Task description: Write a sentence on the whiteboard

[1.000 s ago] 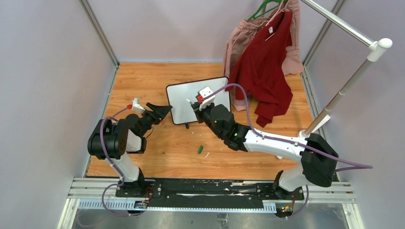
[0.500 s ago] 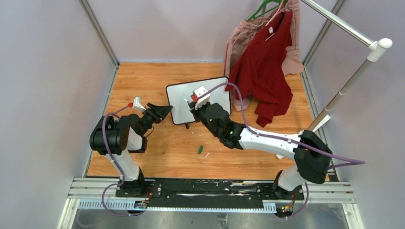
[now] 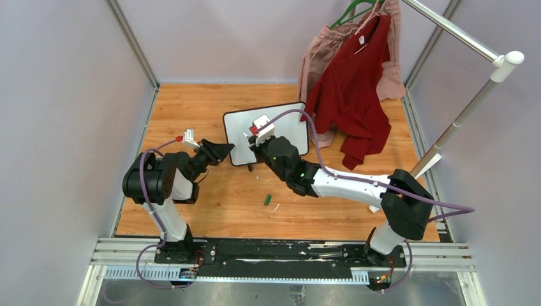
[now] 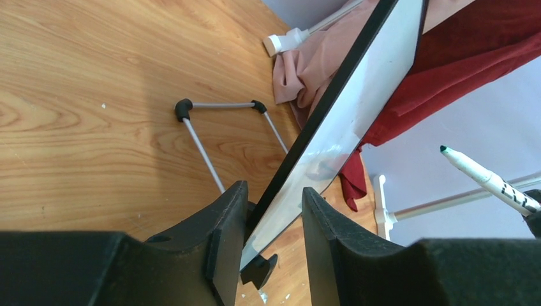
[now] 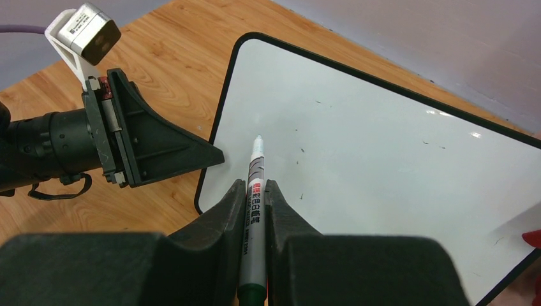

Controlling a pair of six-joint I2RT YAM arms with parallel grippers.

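The small glossy white whiteboard with a thin black frame (image 3: pixel 239 131) stood tilted back on its thin grey wire stand (image 4: pixel 220 127), toward the far middle of the wooden counter (image 3: pixel 217 197). It was just left of a dark red garment (image 3: pixel 354 95) hanging from a rail. I had my left jaws set around the board's lower left edge, one finger behind the frame and one in front of the white face (image 4: pixel 357 108). I could not tell whether they pinched it or only bracketed it. My right jaws were closed tight on a slim white marker with a red label (image 5: pixel 255 185). Its green tip pointed at the left part of the board's face (image 5: pixel 383 159) and sat clear of the surface (my left wrist camera showed the marker (image 4: pixel 488 178) well off the glossy side). That face showed only a few faint dark specks. A small green cap (image 3: pixel 268 199) lay on the counter nearer my bases.
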